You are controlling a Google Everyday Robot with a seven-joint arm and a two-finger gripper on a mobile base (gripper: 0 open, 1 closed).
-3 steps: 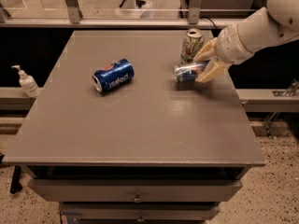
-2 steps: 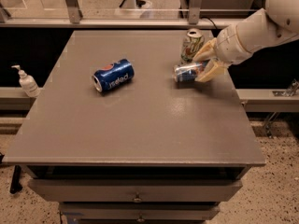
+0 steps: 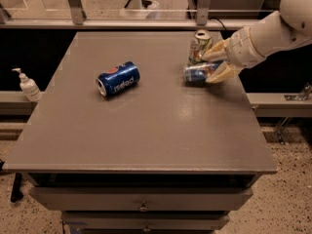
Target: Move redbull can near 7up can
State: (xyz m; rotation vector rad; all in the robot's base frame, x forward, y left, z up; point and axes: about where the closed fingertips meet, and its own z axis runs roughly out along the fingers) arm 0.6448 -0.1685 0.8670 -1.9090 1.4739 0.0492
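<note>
Camera view, redbull can (image 3: 195,74) on table between open pincer (image 3: 207,69) fingers, beside 7up can (image 3: 200,44)

Single arm (image 3: 273,28) comes in from the upper right corner, white shell, sloping down and to the left. Wrist (image 3: 243,48) is roughly in line with the forearm, no visible kink. Gripper (image 3: 207,68), cream-coloured, points left and sits low at the far right of the table (image 3: 146,145), right down near the surface.
</note>
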